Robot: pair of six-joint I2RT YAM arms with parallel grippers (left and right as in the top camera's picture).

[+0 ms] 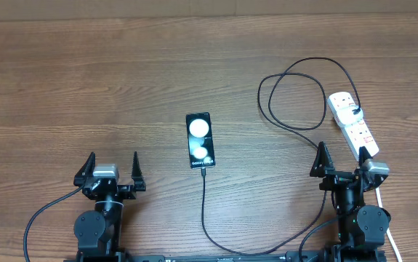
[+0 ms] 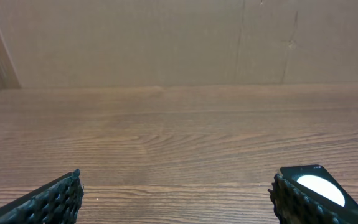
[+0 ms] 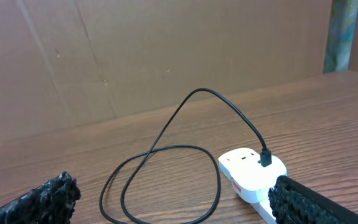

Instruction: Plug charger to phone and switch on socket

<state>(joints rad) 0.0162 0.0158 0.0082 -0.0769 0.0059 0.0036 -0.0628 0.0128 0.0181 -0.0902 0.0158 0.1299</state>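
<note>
Your left gripper point(image 1: 113, 161) and right gripper point(image 1: 342, 156) both stand wide open, holding nothing. The phone point(image 1: 198, 138) lies flat between them. The charger cable point(image 1: 203, 200) meets the phone's near end and loops round to the power strip point(image 1: 349, 118) by your right gripper.

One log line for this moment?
left tool: open | right tool: open | slim black phone: flat, mid-table | white power strip: thin black cable plugged in
</note>
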